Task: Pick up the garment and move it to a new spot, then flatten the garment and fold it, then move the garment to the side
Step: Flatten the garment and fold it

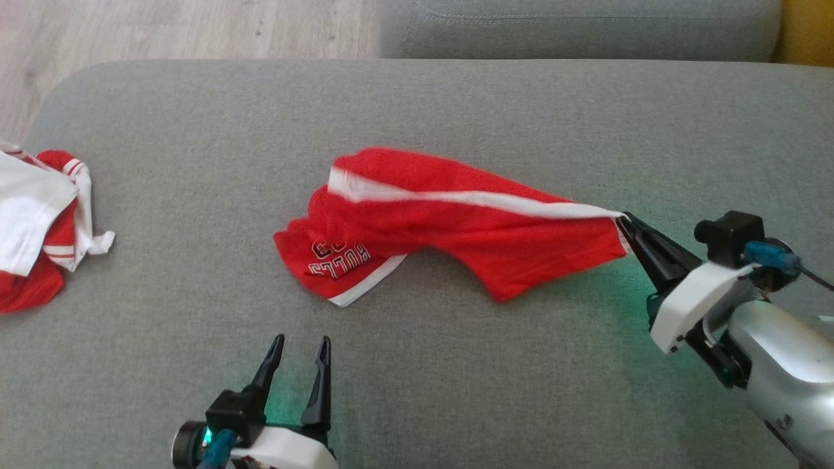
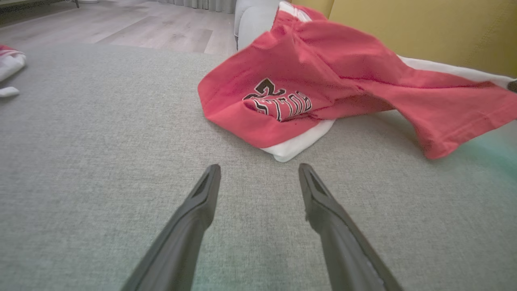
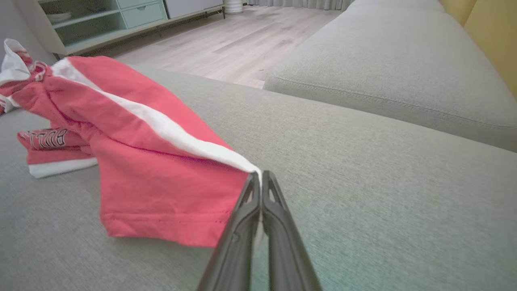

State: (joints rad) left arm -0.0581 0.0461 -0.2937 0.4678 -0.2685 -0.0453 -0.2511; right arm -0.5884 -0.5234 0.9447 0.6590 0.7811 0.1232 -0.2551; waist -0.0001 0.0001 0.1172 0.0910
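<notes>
Garment hem between right fingers, seemingly taut

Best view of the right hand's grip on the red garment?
Right wrist view: the right hand, shut, pinches the garment at its white stripe's end, close up. Head view shows that pinch smaller. Left wrist view shows the garment, the grip cut off.

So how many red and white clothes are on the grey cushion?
2. Red shorts with a white stripe, in the middle; a crumpled red-and-white heap at the far left, maybe hiding more.
</notes>
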